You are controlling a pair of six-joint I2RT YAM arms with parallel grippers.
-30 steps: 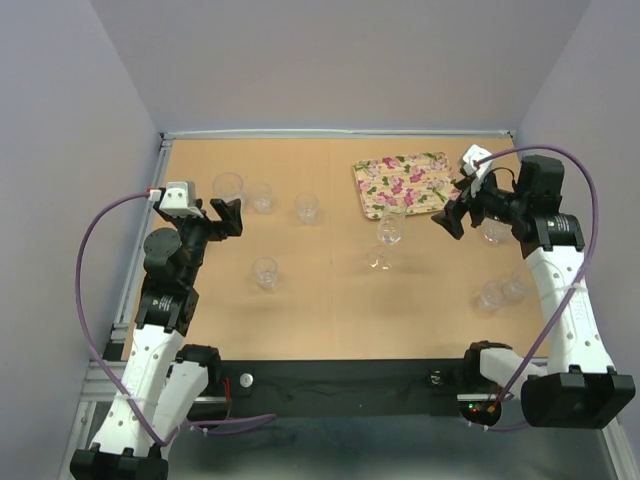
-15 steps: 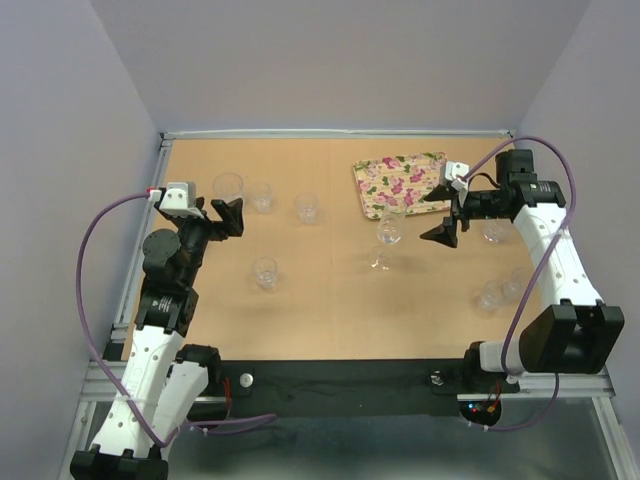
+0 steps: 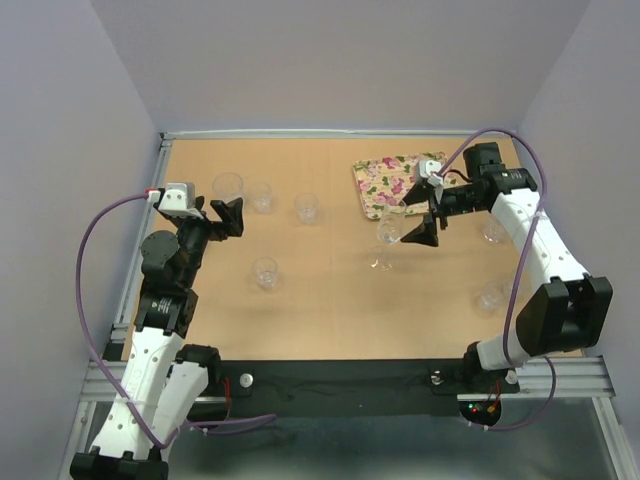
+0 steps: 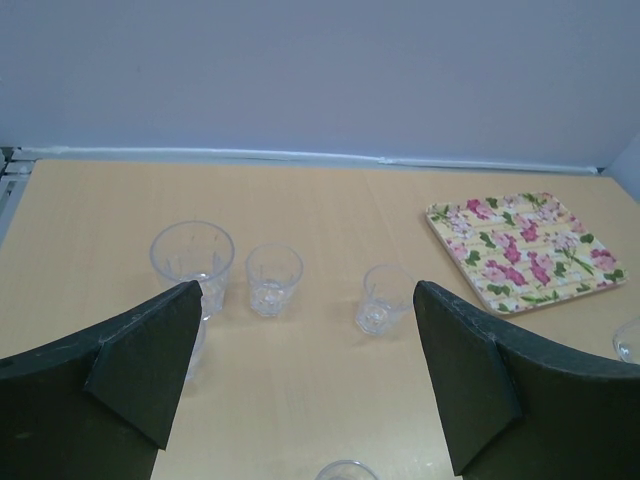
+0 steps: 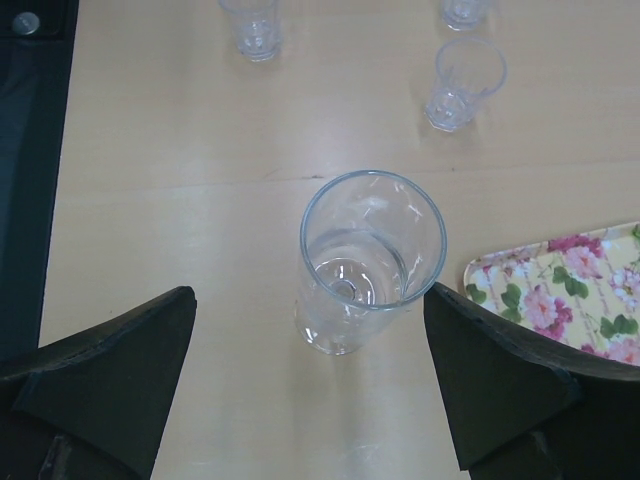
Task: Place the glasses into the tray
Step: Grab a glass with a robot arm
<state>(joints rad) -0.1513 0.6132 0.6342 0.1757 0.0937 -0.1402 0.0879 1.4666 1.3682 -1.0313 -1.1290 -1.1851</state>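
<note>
From above, the right gripper (image 3: 413,220) sits level with the clear stemmed drinking glass (image 3: 388,232), which stands on the tan wooden table (image 3: 320,300) just beside the cream flower-printed rectangular tray (image 3: 392,180). The left gripper (image 3: 226,212) hovers near the short clear tumblers (image 3: 262,197), apparently idle. The left wrist view shows its fingers spread on nothing, three tumblers ahead and no glass on the tray. The right wrist view shows the stemmed glass upright between wide-apart fingers, untouched and lined up for a squeeze.
</note>
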